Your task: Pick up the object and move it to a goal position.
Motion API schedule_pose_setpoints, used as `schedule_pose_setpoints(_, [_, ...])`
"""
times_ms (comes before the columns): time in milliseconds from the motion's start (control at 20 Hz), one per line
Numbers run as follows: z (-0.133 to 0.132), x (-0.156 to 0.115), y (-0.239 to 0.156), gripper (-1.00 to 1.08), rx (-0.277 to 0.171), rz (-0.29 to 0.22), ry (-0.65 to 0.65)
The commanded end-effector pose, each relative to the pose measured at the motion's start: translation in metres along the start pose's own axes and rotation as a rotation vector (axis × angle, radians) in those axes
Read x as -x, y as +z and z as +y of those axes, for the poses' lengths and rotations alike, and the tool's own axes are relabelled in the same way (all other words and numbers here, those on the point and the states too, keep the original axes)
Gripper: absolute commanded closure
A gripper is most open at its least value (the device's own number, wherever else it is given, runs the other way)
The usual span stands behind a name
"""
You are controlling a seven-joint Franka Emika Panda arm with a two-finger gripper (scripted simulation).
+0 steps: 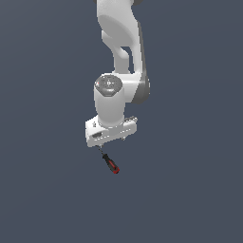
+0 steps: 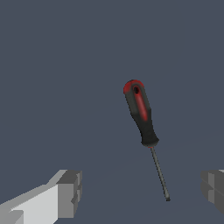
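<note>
The small screwdriver with a red-and-black handle and thin dark metal shaft is seen lying flat on the plain dark grey surface, not yet grasped. The white two-fingered gripper is held above it with the jaws spread wide apart and nothing between them. In the wrist view, the shaft tip is seen between the two grey finger pads, nearer one of them, while the handle extends beyond the gripper's span. Contact with either pad is not observed.

The tool is judged to be light and rigid. The thin round shaft is expected to be slippery and prone to rolling or pivoting under pinch. The moulded handle is judged the better hold: thicker and probably of higher friction. It is recommended that the gripper be shifted toward the handle's middle, with the jaws closing across its width, before descent.
</note>
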State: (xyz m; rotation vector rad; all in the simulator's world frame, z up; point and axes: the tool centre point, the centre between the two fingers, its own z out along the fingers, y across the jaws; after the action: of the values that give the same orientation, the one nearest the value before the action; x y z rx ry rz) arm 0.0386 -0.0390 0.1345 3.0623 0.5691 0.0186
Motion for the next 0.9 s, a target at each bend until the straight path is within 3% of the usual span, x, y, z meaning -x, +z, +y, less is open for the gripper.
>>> schedule_pose_setpoints(0, [0.008,0.000,0.011,-0.92,-0.003,-0.002,-0.056])
schedule_pose_setpoints(850, [0.045,0.003,0.067,-0.92,-0.027,-0.003,-0.321])
